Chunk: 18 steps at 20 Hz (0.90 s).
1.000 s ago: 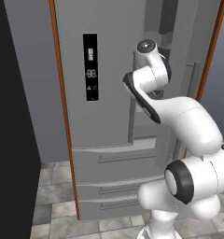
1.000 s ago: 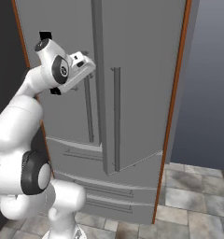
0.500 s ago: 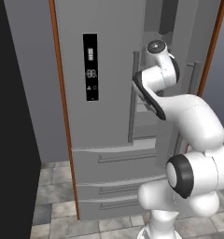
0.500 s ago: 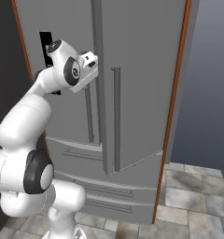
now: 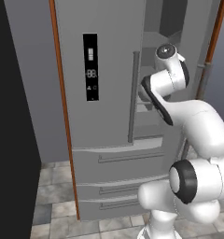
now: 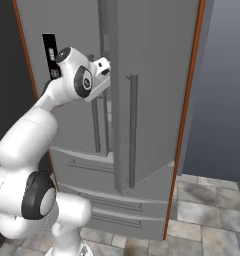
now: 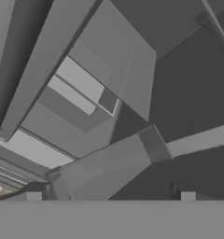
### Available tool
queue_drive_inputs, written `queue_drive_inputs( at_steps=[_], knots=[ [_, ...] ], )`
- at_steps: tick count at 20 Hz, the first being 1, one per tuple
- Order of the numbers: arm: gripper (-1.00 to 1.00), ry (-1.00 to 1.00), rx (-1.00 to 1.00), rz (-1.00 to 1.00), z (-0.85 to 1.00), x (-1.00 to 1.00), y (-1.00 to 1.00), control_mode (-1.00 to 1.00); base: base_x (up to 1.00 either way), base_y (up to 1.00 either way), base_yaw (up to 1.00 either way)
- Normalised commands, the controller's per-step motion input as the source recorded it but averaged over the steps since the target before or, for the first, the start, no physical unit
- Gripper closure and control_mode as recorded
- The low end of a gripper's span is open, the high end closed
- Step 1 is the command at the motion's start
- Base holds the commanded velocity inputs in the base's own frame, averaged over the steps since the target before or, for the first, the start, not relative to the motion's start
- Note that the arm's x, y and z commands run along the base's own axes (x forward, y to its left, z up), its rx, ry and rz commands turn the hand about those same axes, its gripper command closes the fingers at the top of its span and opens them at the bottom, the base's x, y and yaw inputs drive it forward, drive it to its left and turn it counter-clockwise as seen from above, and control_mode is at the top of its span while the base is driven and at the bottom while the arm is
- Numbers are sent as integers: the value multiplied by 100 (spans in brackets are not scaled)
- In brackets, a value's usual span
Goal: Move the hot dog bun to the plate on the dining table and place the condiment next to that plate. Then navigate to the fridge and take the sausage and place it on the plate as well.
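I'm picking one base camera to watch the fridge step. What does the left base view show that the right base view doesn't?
Left base view only: the black display strip face on, and dark wall left of the fridge.
Both views: the right door swung ajar, its handle, and bare wall beyond.
Both: the fridge, its bottom drawers, the tiled floor, and the arm reaching toward the door gap.
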Motion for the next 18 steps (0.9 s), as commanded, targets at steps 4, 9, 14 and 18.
queue_drive_inputs(
  at_steps=[4, 9, 14, 18],
  knots=[
    [-100, -2, 0, -13, 0, -25, -56, -100, 0, 0, 0],
    [-100, -2, 0, -15, 0, -23, -76, -100, 0, 0, 0],
    [-100, 0, 2, -17, 0, -18, -77, -100, 0, 0, 0],
    [-100, 0, 4, -16, 0, -16, -79, -100, 0, 0, 0]
  ],
)
